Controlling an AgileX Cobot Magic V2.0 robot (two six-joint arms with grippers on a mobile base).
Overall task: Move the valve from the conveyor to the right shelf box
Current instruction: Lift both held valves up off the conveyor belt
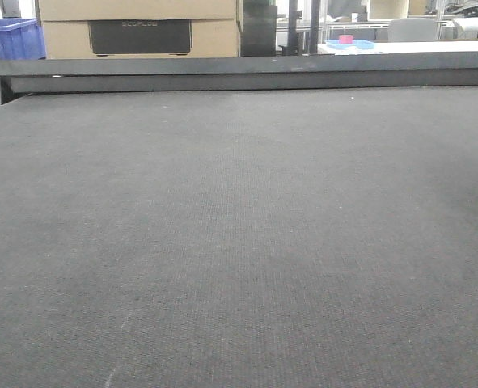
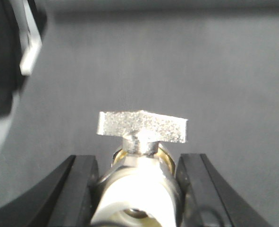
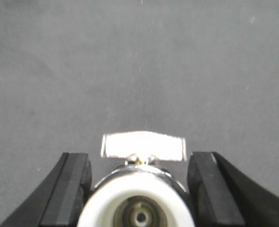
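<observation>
The conveyor is a wide dark grey woven belt with a dark raised rail along its far edge. No gripper shows in the front view. In the left wrist view, my left gripper is shut on a valve with a silver T-handle, brass neck and white end; both black fingers press its body over the belt. In the right wrist view, my right gripper is shut on a second valve with a bright handle and white ring, over the belt. The shelf box is out of view.
Beyond the rail stand stacked cardboard boxes, a blue crate at far left and a white table with a pink object at far right. A dark and white blurred part fills the left wrist view's upper left.
</observation>
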